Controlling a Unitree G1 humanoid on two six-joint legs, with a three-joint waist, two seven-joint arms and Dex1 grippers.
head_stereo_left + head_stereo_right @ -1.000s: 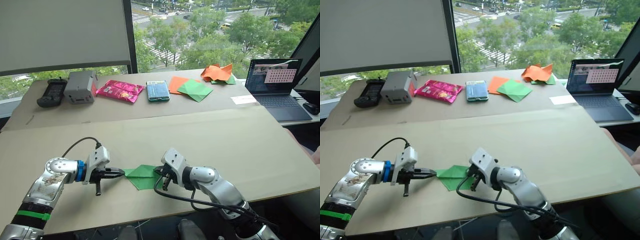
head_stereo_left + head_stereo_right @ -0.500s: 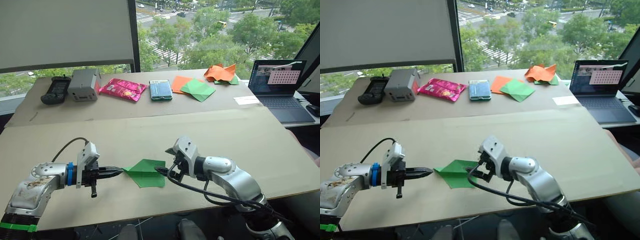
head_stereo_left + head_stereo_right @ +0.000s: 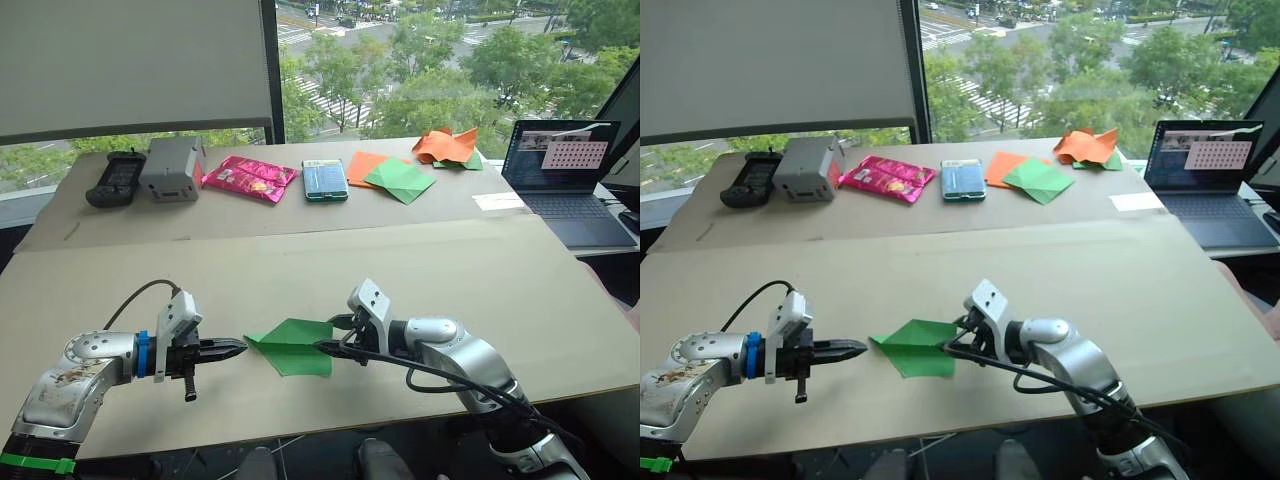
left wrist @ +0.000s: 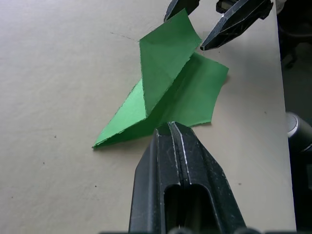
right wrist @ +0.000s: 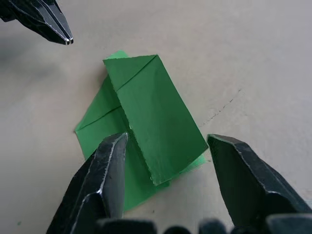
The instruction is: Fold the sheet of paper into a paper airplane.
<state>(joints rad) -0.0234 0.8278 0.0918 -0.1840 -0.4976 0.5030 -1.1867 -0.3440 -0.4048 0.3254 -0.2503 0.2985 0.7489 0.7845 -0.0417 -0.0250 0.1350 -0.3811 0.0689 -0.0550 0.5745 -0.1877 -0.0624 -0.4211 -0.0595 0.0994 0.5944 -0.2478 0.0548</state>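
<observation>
One green paper [image 3: 293, 345], partly folded into a pointed wedge with a flap lifted along a crease, lies near the front edge of the counter [image 3: 480, 270], between the two claws. Its point faces the left claw [image 3: 236, 348], whose two fingers are pressed together, the tip just short of the paper and apart from it. The right claw [image 3: 331, 335] sits at the paper's wide end with its two fingers spread, one on each side of the raised flap; neither finger grips the paper.

Along the far side of the counter lie, from the robot's left: one black controller [image 3: 111, 180], one grey box [image 3: 172, 169], one pink packet [image 3: 249, 178], one teal pack [image 3: 325, 179], one flat orange sheet [image 3: 362, 167] with one plain green sheet [image 3: 400, 181] overlapping it, and one crumpled orange paper [image 3: 447, 146]. One white slip [image 3: 498, 201] lies beside one open laptop [image 3: 565, 177] at the right.
</observation>
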